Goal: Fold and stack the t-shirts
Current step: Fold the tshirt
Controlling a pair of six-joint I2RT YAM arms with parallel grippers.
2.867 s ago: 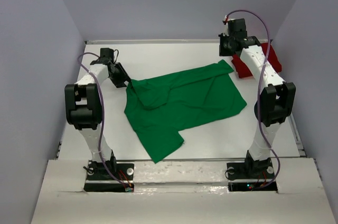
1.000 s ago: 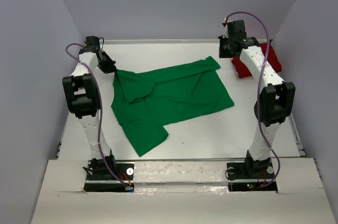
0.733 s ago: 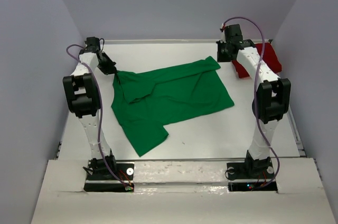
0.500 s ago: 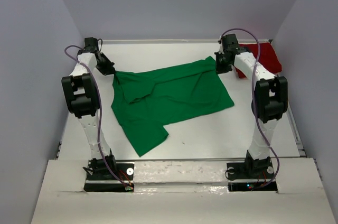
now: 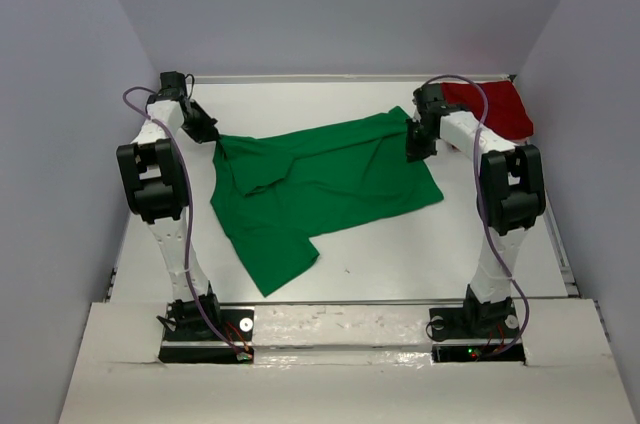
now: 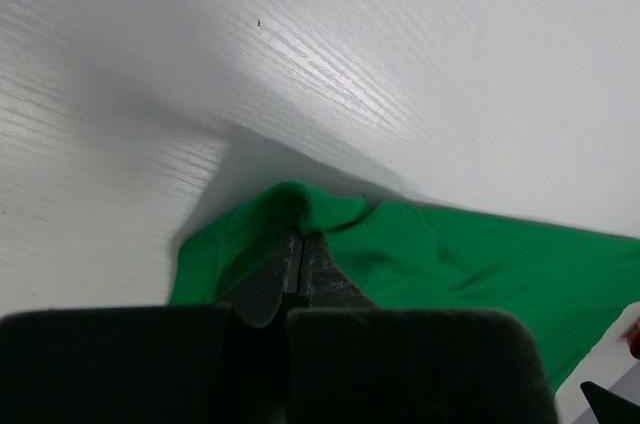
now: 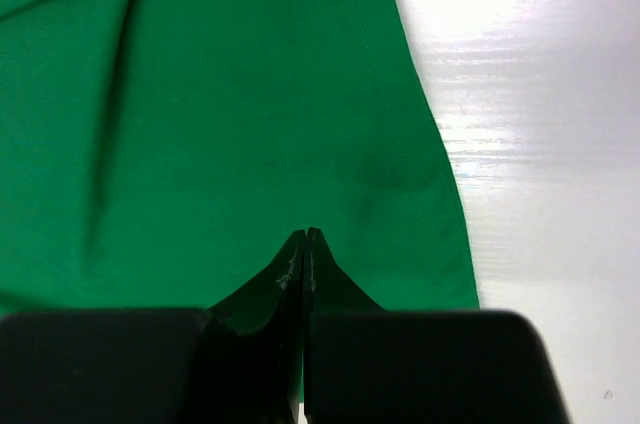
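White arms [image 5: 180,252], black joints [image 5: 150,182], (seemingly purple) cables [image 5: 456,78]

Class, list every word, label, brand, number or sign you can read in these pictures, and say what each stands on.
No readable text anywhere: the bright green cloth t-shirt, the dark red cloth t-shirt, the white table, the left robot arm and the right robot arm all show plain surfaces, no lettering.

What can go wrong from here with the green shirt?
The left pincer pinches only a bunched corner of the green shirt; it may slip out on a pull.
The right pincer is shut over the shirt's right edge; lowered like that, it would likely shove cloth, not grasp.
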